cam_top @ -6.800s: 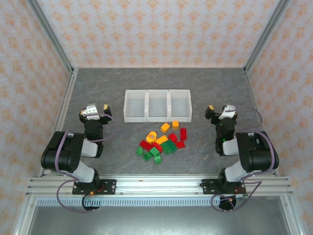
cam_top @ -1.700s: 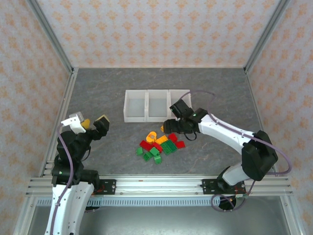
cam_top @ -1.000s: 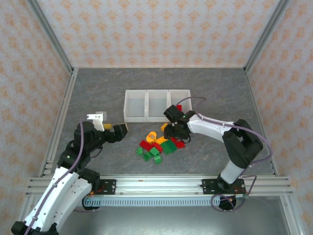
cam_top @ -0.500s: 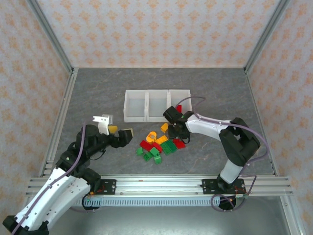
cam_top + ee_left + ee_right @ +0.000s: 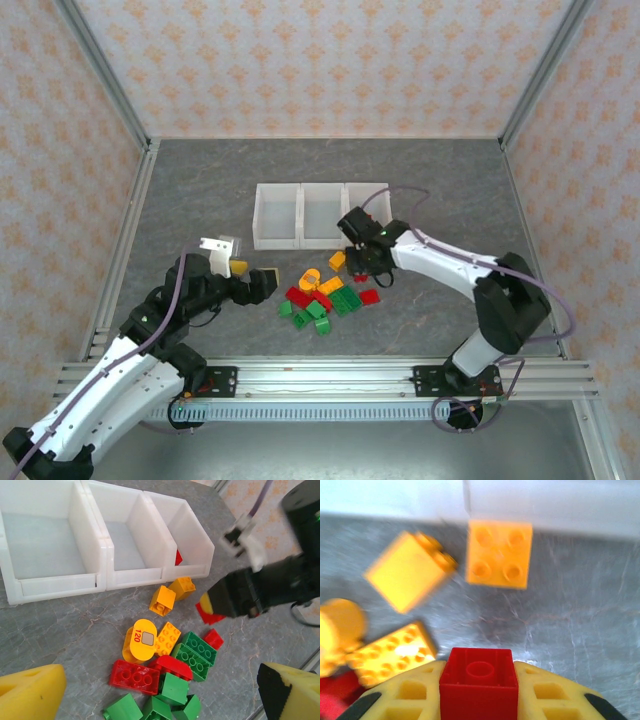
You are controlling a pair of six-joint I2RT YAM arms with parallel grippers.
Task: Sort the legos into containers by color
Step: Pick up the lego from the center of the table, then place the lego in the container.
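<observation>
Right end effector (image 5: 362, 260) pinches a red brick (image 5: 479, 680) — next I'd carry it over the bin (image 5: 187, 535) nearest the right edge of the tabletop (image 5: 450, 190); left end effector (image 5: 252, 276) spread.

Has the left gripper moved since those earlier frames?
Yes: the left gripper has moved right, from well left of the containers to near their left front corner.
</observation>
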